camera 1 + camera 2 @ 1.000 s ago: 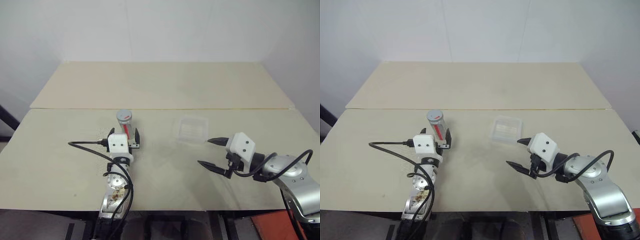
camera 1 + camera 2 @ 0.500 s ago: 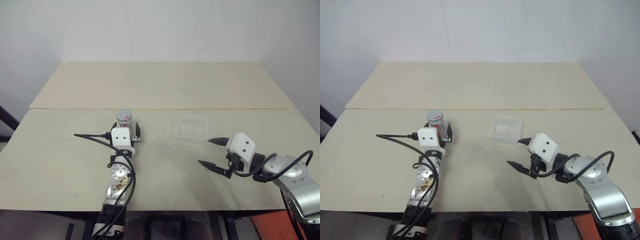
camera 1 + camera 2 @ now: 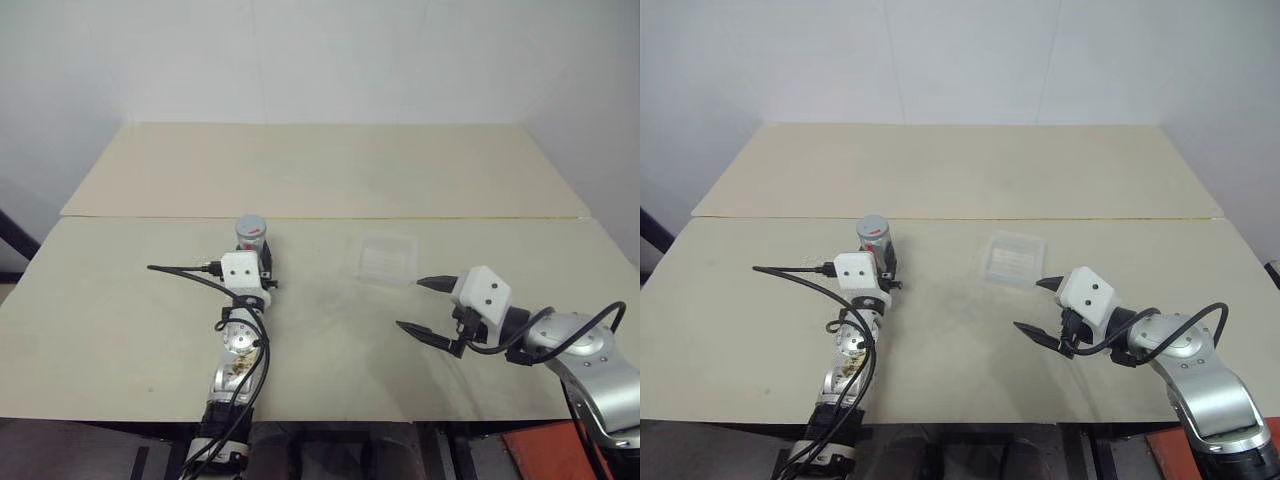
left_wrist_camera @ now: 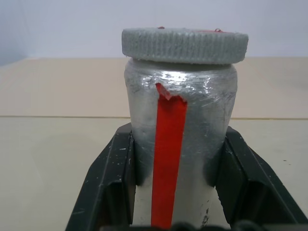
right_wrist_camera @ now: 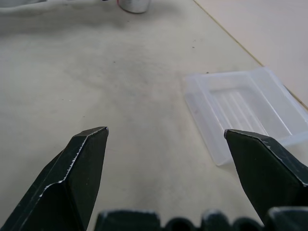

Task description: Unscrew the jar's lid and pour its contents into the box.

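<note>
The jar (image 4: 180, 125), silvery-grey with a red vertical stripe, stands upright on the table left of centre. Its ribbed grey lid (image 4: 185, 44) sits on top. My left gripper (image 3: 258, 258) is shut on the jar, its black fingers (image 4: 113, 173) pressed against both sides of the body below the lid. The contents are hidden inside the jar. The box (image 3: 388, 256), a shallow clear tray, lies to the right of the jar. My right gripper (image 3: 410, 304) hovers open in front of the box (image 5: 245, 110), holding nothing and apart from it.
The beige table (image 3: 320, 170) has a seam running across it just behind the jar and the box. A black cable (image 3: 180, 272) loops out to the left of my left wrist. A white wall stands behind the table.
My left gripper has moved forward around the jar and its fingers have closed onto the jar's body. The right arm and the box have stayed in place.
</note>
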Robot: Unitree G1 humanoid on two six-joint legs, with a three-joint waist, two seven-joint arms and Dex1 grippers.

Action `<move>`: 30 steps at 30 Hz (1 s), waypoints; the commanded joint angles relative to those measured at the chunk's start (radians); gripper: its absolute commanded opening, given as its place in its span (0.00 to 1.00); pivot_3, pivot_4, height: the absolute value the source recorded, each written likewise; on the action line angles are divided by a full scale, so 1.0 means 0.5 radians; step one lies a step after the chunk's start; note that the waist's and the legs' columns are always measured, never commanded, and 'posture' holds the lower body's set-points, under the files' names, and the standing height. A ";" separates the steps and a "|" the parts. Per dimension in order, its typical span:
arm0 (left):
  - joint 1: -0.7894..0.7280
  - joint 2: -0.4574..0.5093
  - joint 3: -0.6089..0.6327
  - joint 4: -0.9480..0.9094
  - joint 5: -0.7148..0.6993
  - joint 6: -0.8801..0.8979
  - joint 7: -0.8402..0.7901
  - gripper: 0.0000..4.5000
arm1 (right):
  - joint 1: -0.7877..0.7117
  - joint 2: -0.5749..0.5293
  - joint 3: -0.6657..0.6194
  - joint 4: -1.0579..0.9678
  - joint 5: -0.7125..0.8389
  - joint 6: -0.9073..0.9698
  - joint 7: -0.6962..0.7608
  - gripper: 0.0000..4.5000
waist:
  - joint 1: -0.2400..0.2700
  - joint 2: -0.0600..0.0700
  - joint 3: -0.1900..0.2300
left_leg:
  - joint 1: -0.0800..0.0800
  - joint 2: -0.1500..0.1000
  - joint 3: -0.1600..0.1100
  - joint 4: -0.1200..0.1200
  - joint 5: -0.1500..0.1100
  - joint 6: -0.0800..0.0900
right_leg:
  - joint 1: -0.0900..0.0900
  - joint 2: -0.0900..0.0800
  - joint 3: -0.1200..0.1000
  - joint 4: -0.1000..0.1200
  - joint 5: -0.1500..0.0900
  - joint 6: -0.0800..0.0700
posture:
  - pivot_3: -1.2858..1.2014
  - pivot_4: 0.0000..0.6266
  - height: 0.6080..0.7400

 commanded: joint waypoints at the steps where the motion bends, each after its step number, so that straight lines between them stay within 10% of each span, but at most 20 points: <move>1: 0.065 0.103 -0.096 -0.359 -0.198 0.165 -0.343 0.41 | -0.108 0.112 -0.052 -0.137 0.080 0.086 -0.143 1.00 | -0.013 0.000 0.000 | 0.000 0.000 0.000 0.000 0.001 -0.001 | -0.001 0.000 0.000 0.000 0.000 0.000 | 0.52 0.24 1.00; 14: 0.105 0.398 -0.300 -0.853 -0.521 0.638 -0.938 0.41 | -0.705 0.980 0.402 -0.207 0.109 0.274 -0.728 1.00 | -0.028 0.002 -0.001 | -0.002 -0.001 0.000 -0.001 0.004 -0.006 | -0.004 0.003 0.001 0.004 0.000 0.000 | 0.52 0.24 1.00; 30: 0.125 0.412 -0.371 -0.911 -0.448 0.620 -0.970 0.41 | -0.787 1.050 0.487 0.020 -0.078 0.260 -0.768 1.00 | -0.032 0.002 -0.001 | -0.002 -0.001 0.000 -0.002 0.005 -0.009 | -0.004 0.008 -0.001 0.005 0.000 0.000 | 0.52 0.24 1.00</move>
